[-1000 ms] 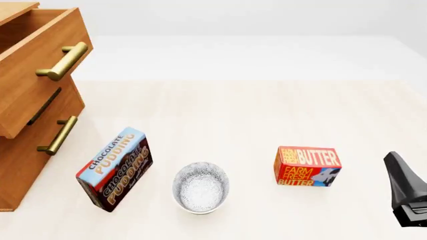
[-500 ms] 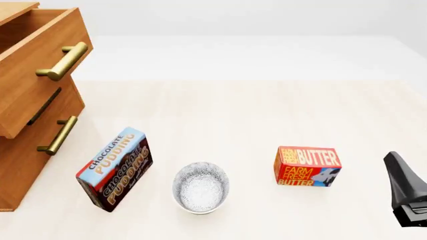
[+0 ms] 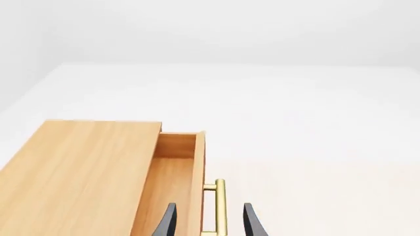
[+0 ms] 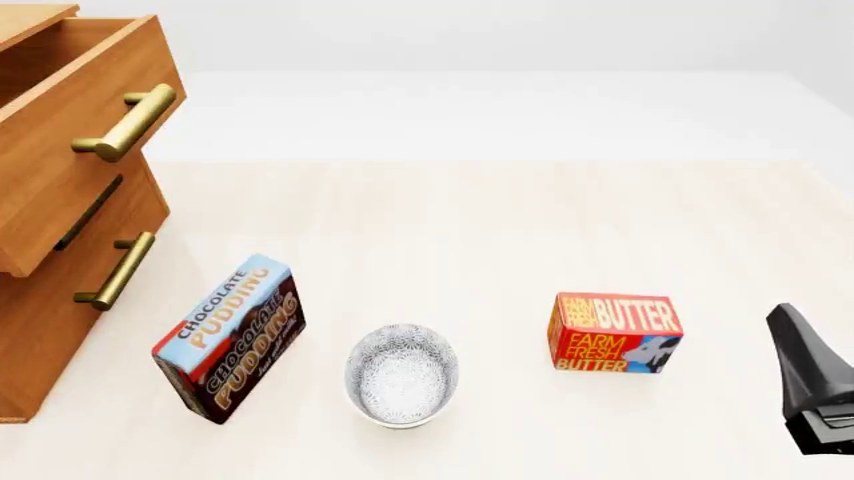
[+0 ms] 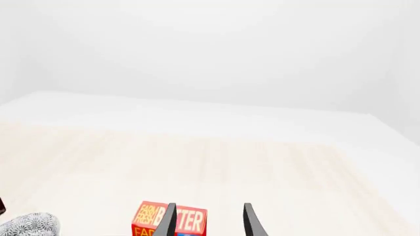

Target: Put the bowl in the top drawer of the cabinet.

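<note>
The cabinet (image 4: 60, 250) is seen at the table's left edge with the top drawer (image 4: 80, 120) pulled out, and the left gripper (image 3: 208, 222) is held with its fingers spread, nothing between them, over the brass handle (image 3: 219, 206). The right gripper (image 5: 208, 221) is kept low at the right, fingers also apart and empty, pointed past the butter box (image 4: 614, 332). The bowl (image 4: 402, 374) is placed upright on the table (image 4: 507, 230), between the pudding box (image 4: 230, 337) and the butter box.

Pudding box (image 4: 230, 338), tilted on worktop: "CHOCOLATE PUDDING" on pale blue top band, again in large letters on dark front face. Butter box (image 4: 614, 332), red: "FARM FRESH BUTTER" along top, "FARM FRESH BUTTER" again on front. Right wrist view: same butter box (image 5: 172, 224), only "FARM FRESH" and "…TER" legible.
</note>
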